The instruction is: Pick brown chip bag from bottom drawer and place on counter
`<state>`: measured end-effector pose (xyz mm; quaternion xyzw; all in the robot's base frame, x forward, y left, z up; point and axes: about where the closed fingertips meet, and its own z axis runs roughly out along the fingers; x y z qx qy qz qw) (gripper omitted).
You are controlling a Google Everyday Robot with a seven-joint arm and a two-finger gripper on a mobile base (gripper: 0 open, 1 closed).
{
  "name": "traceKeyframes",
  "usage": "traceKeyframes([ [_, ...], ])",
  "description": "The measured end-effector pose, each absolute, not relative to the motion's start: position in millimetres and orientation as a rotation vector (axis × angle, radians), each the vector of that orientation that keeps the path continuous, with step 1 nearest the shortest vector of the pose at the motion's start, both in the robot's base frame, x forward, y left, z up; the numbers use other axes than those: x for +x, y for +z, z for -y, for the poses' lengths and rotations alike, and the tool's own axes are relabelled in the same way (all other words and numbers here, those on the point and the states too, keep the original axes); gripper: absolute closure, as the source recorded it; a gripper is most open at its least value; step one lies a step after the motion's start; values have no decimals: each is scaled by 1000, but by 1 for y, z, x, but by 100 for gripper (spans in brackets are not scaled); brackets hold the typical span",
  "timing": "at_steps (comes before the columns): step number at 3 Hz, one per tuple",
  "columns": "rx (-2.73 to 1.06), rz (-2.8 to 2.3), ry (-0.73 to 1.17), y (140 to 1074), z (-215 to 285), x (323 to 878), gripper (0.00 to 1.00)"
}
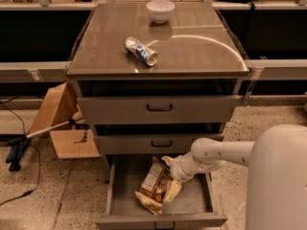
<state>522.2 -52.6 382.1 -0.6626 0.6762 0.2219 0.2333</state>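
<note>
- My tool (169, 177) is down inside the open bottom drawer (194, 202), at the right edge of the brown chip bag (152, 185).
- Its two pale fingers (172, 190) stand spread apart, released. One is near the bag's upper corner and the other by its lower right side.
- I cannot tell whether either finger touches the bag, because the tool covers part of the bag's right edge.
- The bag lies tilted on the drawer floor, left of centre, with its white label panel facing up.
- My arm (223, 151) reaches in from the right. Its bulky white shell fills the lower right corner and is cut off by the frame.
- The drawer's front handle is cut off at the bottom edge.
- On the bench (201, 56) a crushed silver-blue can (141, 51) lies on its side, and a white bowl (160, 9) stands near the back.
- The two upper drawers are slightly pulled out, and their insides are too dark to read.
</note>
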Motion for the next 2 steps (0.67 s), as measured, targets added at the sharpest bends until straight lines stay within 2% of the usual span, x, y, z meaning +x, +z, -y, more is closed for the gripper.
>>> traceKeyframes([
  [2, -1832, -1920, 656, 344, 30, 527, 0],
])
